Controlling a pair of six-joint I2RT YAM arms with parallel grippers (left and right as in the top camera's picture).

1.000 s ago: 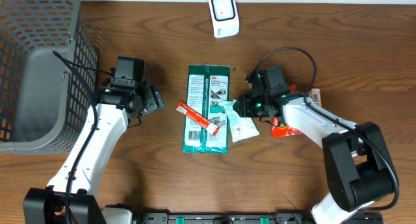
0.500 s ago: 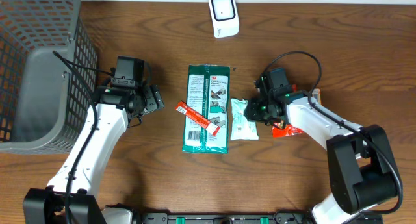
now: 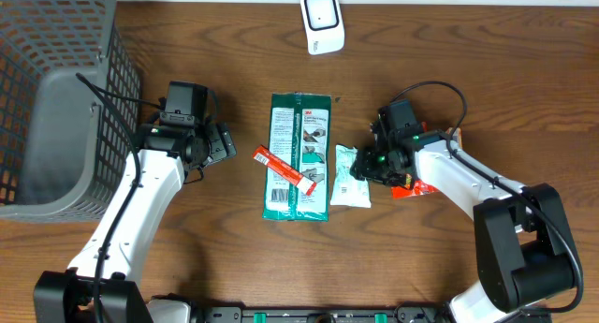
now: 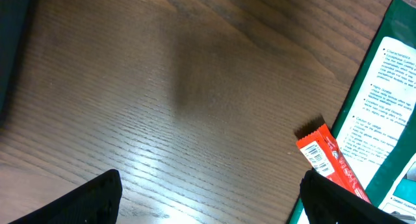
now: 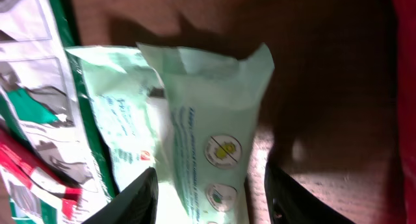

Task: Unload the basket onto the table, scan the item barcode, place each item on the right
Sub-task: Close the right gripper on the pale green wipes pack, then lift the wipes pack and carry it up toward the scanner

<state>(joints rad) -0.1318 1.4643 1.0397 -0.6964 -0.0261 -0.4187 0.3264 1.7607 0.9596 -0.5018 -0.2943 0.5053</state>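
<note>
A pale green wipes pack [image 3: 351,176] lies flat on the table just right of a large green package [image 3: 299,156]. My right gripper [image 3: 368,164] sits at the pack's right edge. In the right wrist view the pack [image 5: 208,120] runs between the open fingers of the right gripper [image 5: 211,201], and a strip of table shows beside the right finger. A red bar [image 3: 281,166] with a barcode lies on the green package's left edge. The white scanner [image 3: 323,22] stands at the back. My left gripper [image 3: 217,143] is open over bare wood, and the red bar [image 4: 328,162] lies near its right finger.
A grey wire basket [image 3: 56,98] fills the far left. A red packet [image 3: 412,185] lies under my right arm, and a small orange item [image 3: 456,136] sits beyond it. Bare wood lies between the scanner and the packages.
The right gripper moved a little to the right and down. The wipes pack lay slanted and now lies straighter. The jaws have widened. The left arm has not moved.
</note>
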